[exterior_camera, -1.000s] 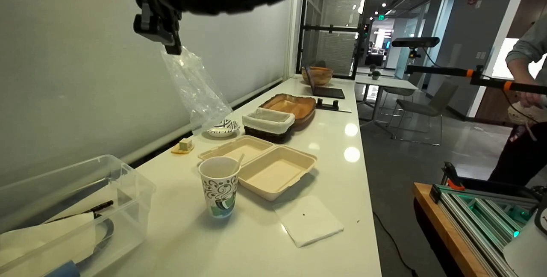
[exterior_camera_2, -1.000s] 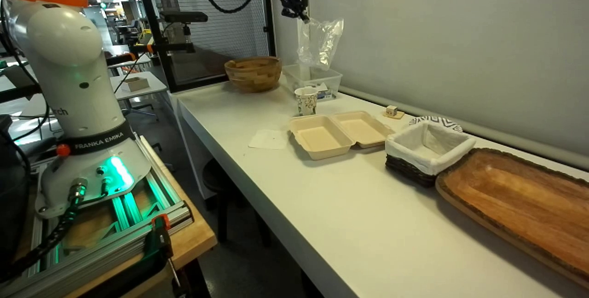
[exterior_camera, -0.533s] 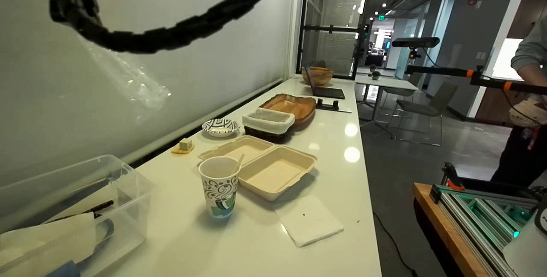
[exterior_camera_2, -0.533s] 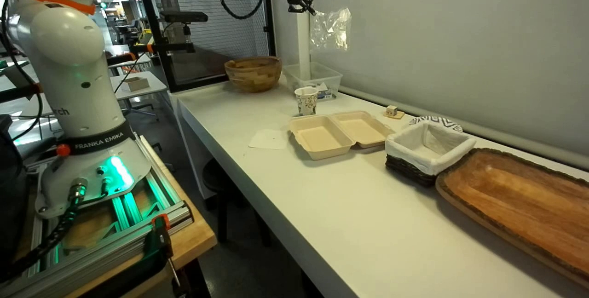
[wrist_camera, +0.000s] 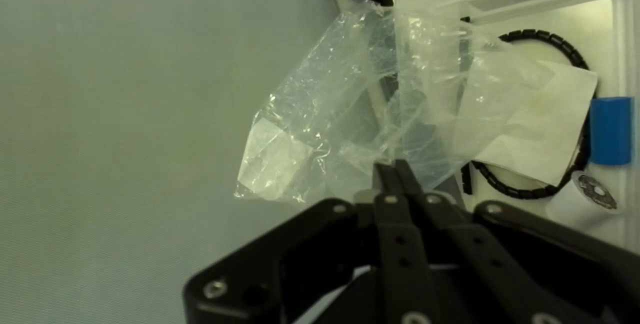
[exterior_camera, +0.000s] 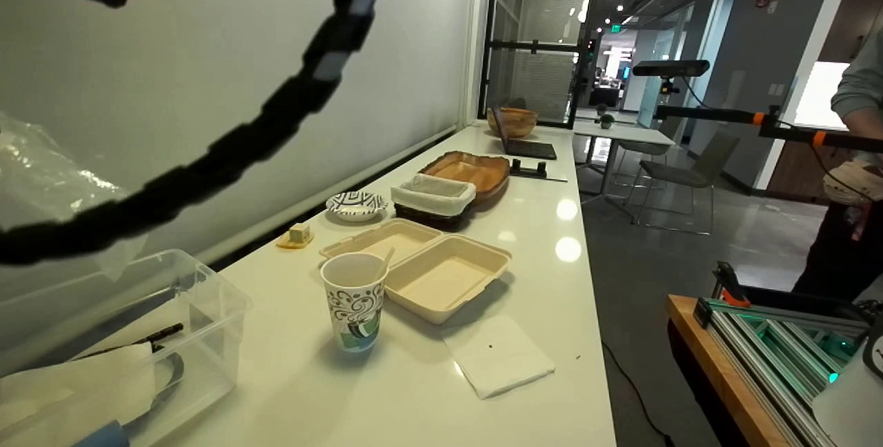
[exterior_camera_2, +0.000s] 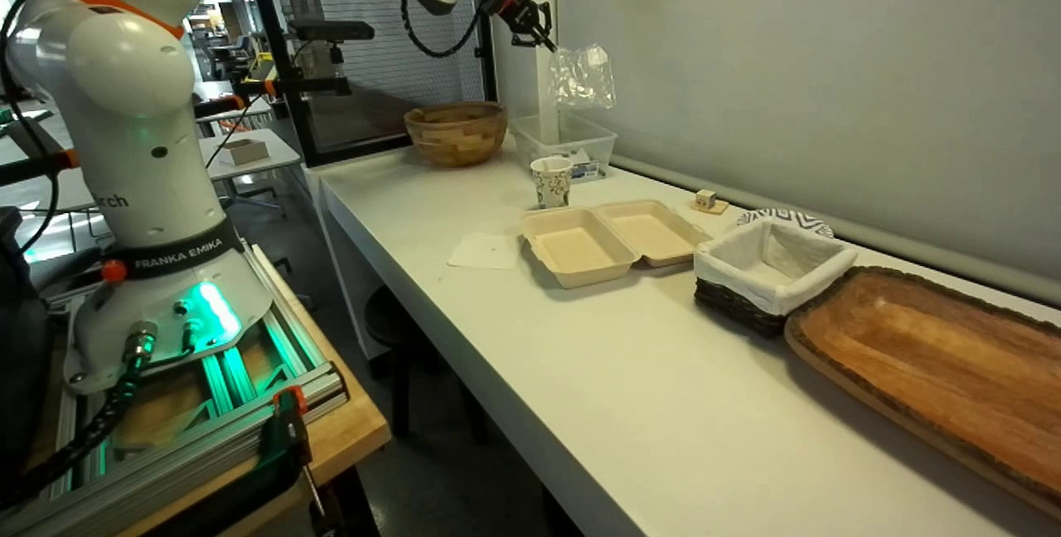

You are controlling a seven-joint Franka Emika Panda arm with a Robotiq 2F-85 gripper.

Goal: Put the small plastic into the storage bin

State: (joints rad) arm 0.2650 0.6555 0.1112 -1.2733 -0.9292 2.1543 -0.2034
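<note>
The small plastic is a clear, crinkled bag [exterior_camera_2: 583, 79] with a white patch. It also shows in an exterior view [exterior_camera: 52, 171] and in the wrist view [wrist_camera: 310, 109]. My gripper [exterior_camera_2: 554, 46] is shut on the bag's edge, and the bag hangs from the fingertips [wrist_camera: 391, 165]. The storage bin is a clear plastic box [exterior_camera: 231, 316], also in an exterior view [exterior_camera_2: 603, 149] and at the right of the wrist view [wrist_camera: 622, 24]. The bag is above the bin, partly over it and partly over its wall side. In an exterior view the fingertips are out of frame.
The bin holds white paper [wrist_camera: 560, 114], a black ring, a blue piece [wrist_camera: 611, 130] and a white roll. A paper cup [exterior_camera: 354, 302] and an open takeout box [exterior_camera: 448, 274] stand near it. A wooden bowl [exterior_camera_2: 456, 135] and a wall [exterior_camera_2: 787, 65] are close by.
The gripper has carried the bag leftward in an exterior view, to the bin's end of the counter. In the last half second it has lowered a little. The bag has swung.
</note>
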